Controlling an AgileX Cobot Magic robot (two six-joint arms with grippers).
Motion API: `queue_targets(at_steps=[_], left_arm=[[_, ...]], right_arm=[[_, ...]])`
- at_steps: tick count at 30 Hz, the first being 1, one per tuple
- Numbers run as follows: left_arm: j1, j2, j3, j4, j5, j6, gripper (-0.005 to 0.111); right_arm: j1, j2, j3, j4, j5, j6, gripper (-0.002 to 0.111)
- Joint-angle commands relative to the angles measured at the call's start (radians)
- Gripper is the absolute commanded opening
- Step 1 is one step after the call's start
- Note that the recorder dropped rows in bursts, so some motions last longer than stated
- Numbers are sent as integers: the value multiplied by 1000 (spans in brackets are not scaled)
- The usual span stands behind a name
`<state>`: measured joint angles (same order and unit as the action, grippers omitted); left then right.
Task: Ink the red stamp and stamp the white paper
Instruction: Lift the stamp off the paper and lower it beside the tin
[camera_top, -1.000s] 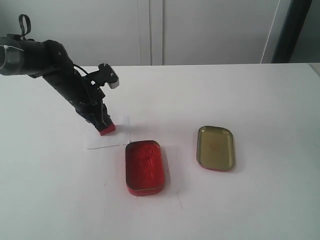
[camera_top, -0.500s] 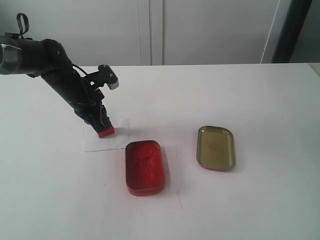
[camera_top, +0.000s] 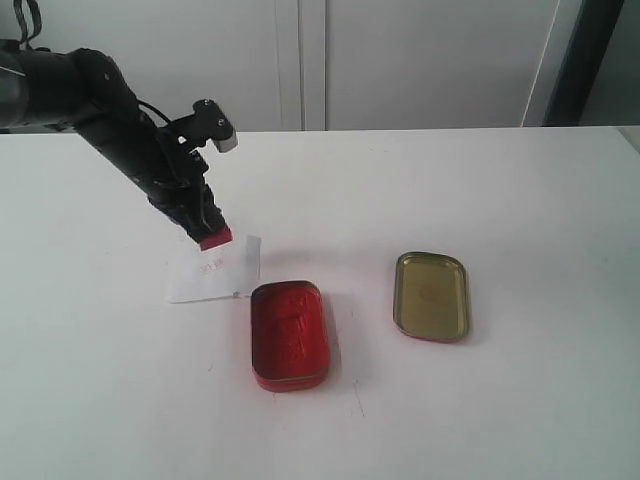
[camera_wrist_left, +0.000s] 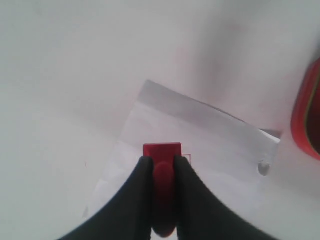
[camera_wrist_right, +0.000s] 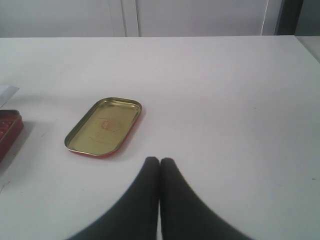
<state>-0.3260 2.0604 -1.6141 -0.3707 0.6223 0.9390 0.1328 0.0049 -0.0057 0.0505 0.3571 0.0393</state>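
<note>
My left gripper (camera_top: 205, 228) (camera_wrist_left: 162, 161) is shut on the red stamp (camera_top: 214, 239) (camera_wrist_left: 162, 151), its fingers clamped round the knobbed handle. The stamp hangs a little above the white paper (camera_top: 215, 272) (camera_wrist_left: 210, 150), which lies on the table left of the tins. A faint red print (camera_top: 209, 266) shows on the sheet below the stamp. The open red ink-pad tin (camera_top: 288, 333) lies just right of the paper, and its edge (camera_wrist_left: 310, 117) shows in the left wrist view. My right gripper (camera_wrist_right: 160, 161) is shut and empty, out of the exterior view.
The tin's gold-lined lid (camera_top: 431, 295) (camera_wrist_right: 103, 126) lies open side up to the right of the ink pad. A corner of the ink-pad tin (camera_wrist_right: 7, 132) shows in the right wrist view. The white tabletop (camera_top: 500, 200) runs back to a grey wall.
The left gripper has lifted the red stamp off the paper and drawn back, baring a faint red print. The paper's near edge has shifted slightly. The right arm has not moved.
</note>
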Motion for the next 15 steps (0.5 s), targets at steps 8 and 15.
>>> queue_targets(at_steps=[8, 15], left_arm=[[-4, -24, -4, -17, 60, -53, 0], [-4, -62, -4, -91, 160, -136, 0]], right_arm=[[-6, -5, 6, 1, -14, -2, 0], [-6, -5, 6, 1, -14, -2, 0]])
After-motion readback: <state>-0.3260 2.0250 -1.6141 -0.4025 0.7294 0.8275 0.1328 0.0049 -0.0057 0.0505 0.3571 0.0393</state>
